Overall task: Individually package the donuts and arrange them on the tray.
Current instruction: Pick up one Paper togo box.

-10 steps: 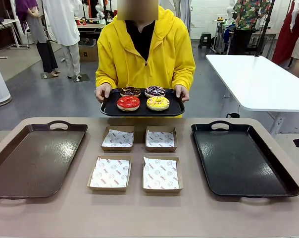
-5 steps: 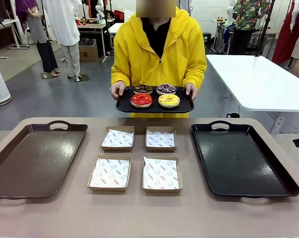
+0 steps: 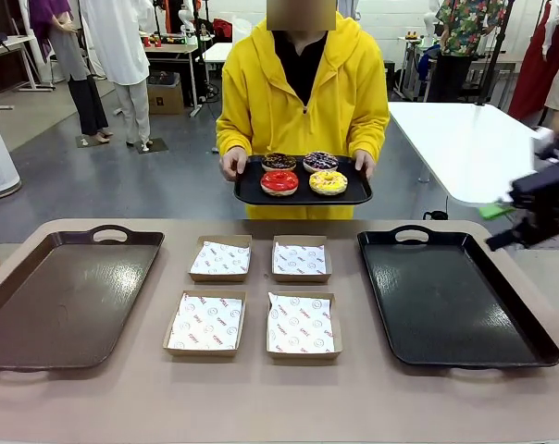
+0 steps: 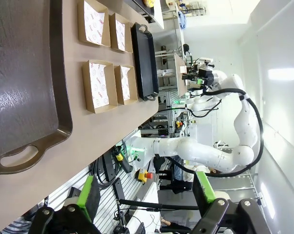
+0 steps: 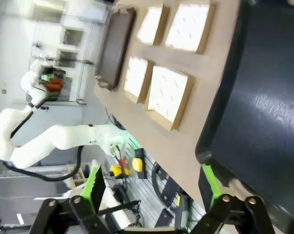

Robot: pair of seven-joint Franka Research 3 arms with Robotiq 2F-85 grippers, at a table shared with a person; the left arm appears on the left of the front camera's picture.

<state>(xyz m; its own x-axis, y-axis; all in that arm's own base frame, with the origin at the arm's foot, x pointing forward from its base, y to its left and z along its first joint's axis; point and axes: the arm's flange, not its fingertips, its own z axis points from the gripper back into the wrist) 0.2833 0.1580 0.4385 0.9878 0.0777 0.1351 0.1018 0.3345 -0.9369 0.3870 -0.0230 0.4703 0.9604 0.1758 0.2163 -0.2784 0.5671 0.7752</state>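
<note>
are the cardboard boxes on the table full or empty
Empty. All four boxes show only their white printed paper liners; the donuts sit on the small tray the person holds.

Glossy plastic trays — matt tabletop — paper-lined cardboard boxes

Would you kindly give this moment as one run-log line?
donuts: four, on person's tray | boxes: four, empty | left gripper: open, holding nothing | right gripper: open, holding nothing

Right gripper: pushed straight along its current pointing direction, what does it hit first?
The right gripper would probably meet the near paper-lined box beside the black tray, or the table just beside it; depth is unclear.
</note>
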